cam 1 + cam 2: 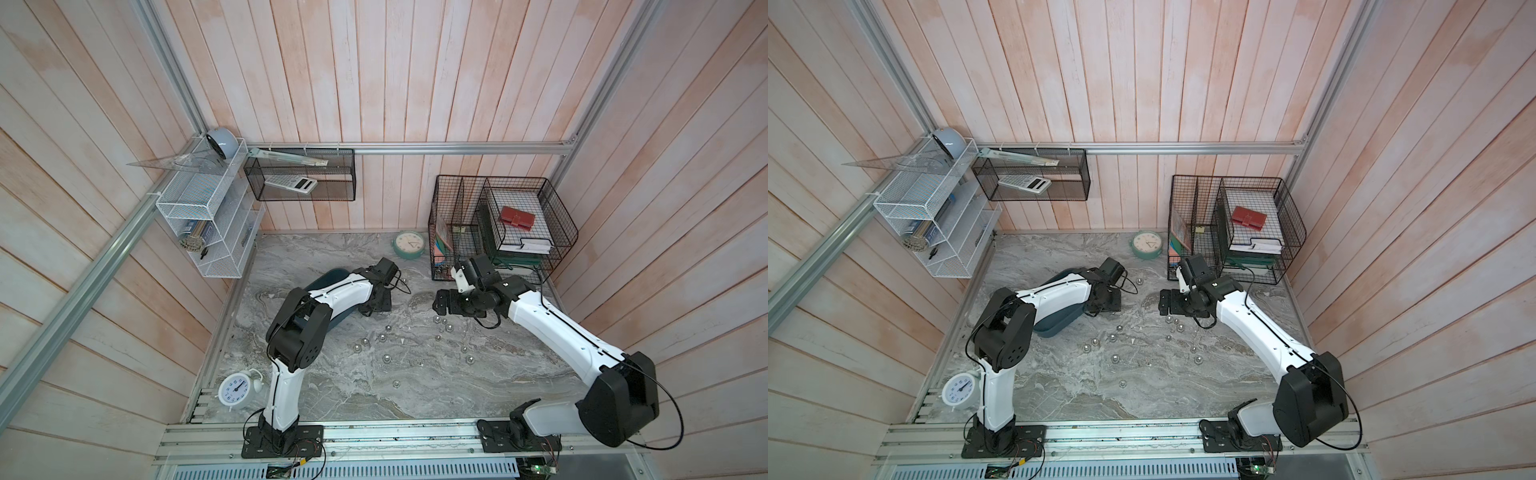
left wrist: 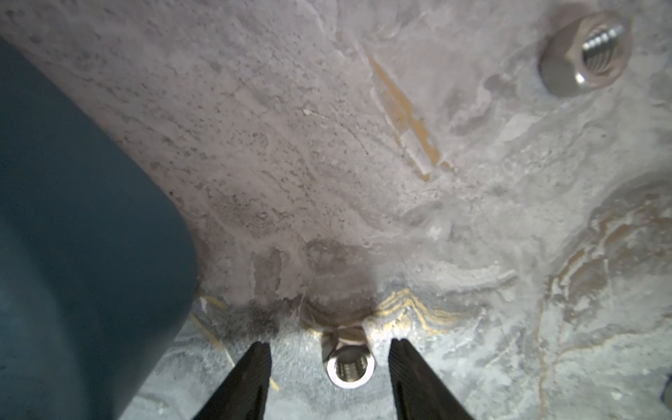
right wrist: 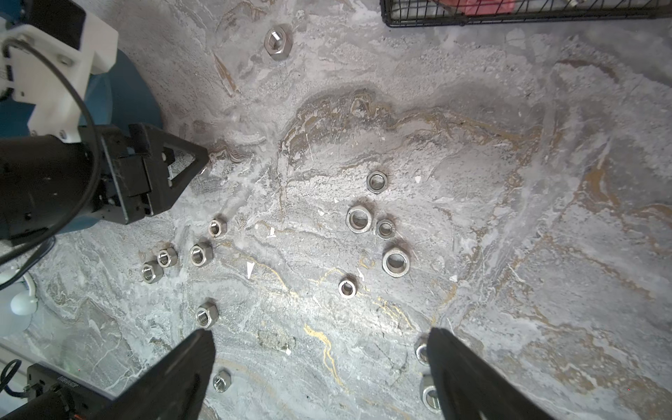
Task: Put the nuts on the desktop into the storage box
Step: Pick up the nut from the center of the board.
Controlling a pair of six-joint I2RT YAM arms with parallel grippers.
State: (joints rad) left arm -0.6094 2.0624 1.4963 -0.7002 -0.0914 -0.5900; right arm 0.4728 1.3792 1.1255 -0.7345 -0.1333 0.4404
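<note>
Several silver nuts (image 1: 386, 357) (image 1: 1115, 357) lie scattered on the grey marble desktop (image 1: 415, 395) between the arms. The teal storage box (image 1: 328, 276) (image 1: 1054, 326) sits under my left arm, mostly hidden. My left gripper (image 2: 330, 343) (image 1: 376, 305) is low beside the box (image 2: 72, 218), open, with one nut (image 2: 349, 365) between its fingers and a gap on each side. Another nut (image 2: 582, 51) lies farther off. My right gripper (image 3: 322, 331) (image 1: 442, 303) hangs open over bare marble, with nuts (image 3: 395, 261) spread beyond it and beside both fingers.
A mint-green clock (image 1: 409, 245) and black wire baskets (image 1: 498, 224) stand at the back right. A white alarm clock (image 1: 237, 388) sits at the front left by my left arm's base. A white rack (image 1: 208, 216) and a wire basket (image 1: 299, 174) hang on the walls.
</note>
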